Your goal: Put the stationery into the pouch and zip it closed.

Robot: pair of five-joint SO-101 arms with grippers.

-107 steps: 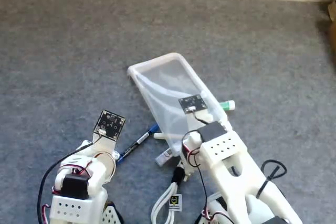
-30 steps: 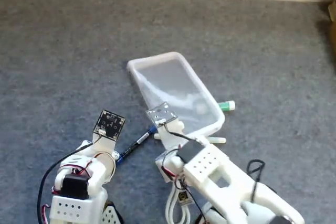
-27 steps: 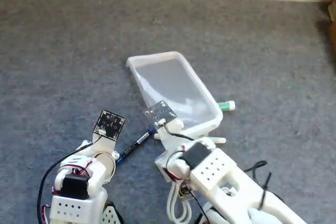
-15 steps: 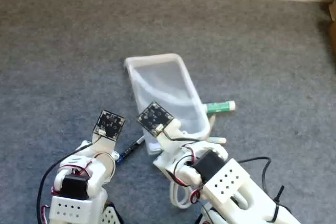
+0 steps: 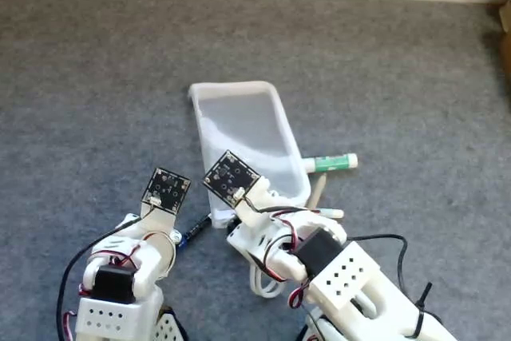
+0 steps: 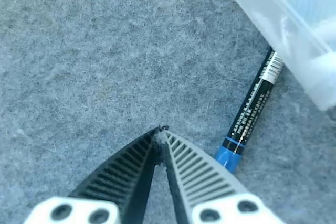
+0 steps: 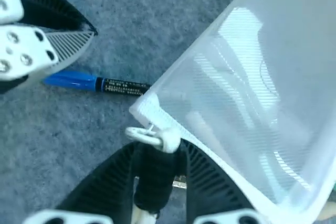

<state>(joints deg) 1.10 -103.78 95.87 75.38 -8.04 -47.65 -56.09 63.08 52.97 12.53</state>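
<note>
High view: pouch (image 5: 249, 135) lies flat on the grey worktop (image 5: 88, 77), near corner under the right arm. A green-capped marker (image 5: 330, 163) sits just beside its right edge, and a blue pen (image 5: 194, 230) lies between the two arms. Left wrist view: left pincer (image 6: 161, 129) closed, empty. The blue pen is just beside it, blue end nearest, long axis running off toward the pouch rim. Left arm judged the nearer. Right wrist view: right pincer (image 7: 156, 139) clamped on the black part of the white cord at the pouch corner (image 7: 142, 134), with the blue pen lying crosswise beyond.

The gripper (image 6: 161, 131), jaws together, sits beside a blue-capped pen (image 6: 251, 115).
</note>
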